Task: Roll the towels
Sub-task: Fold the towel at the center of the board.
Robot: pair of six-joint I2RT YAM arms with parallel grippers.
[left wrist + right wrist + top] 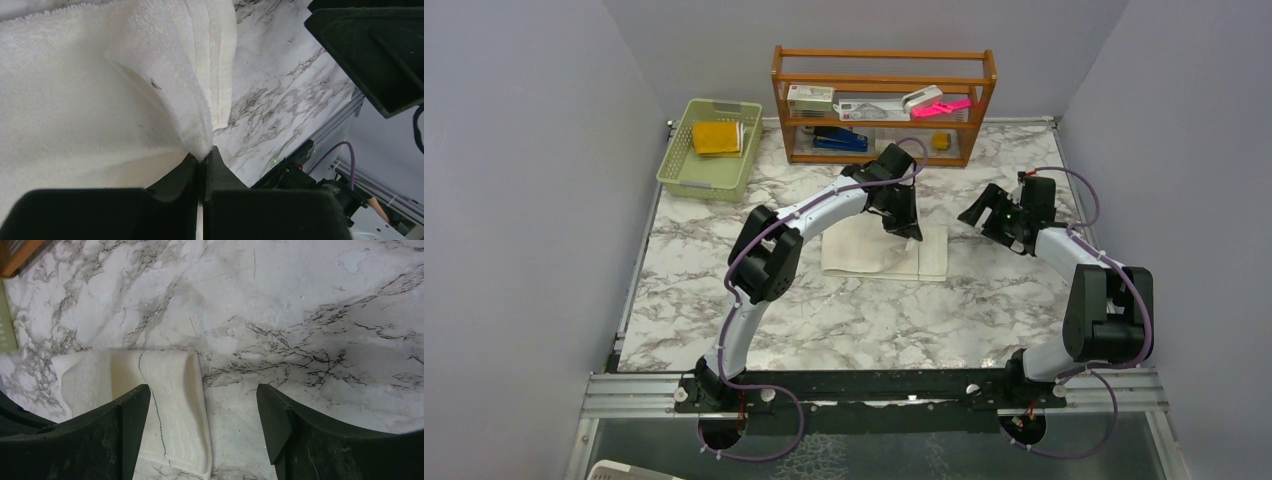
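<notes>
A cream-white towel point(879, 258) lies partly folded on the marble table, just in front of the shelf. My left gripper point(908, 228) is over its right part, shut on a raised fold of the cloth. In the left wrist view the fingertips point(202, 157) pinch that fold and the towel point(75, 100) spreads away from them. My right gripper point(974, 214) hovers open to the right of the towel. In the right wrist view it point(202, 410) holds nothing, and the towel's folded end point(172, 390) lies by its left finger. A mustard-yellow towel point(716, 137) rests in the green basket.
The green basket point(694, 184) stands at the back left corner. A wooden shelf point(884, 62) with small items runs along the back. Grey walls close in both sides, and a metal rail point(874, 392) carries the arm bases at the near edge.
</notes>
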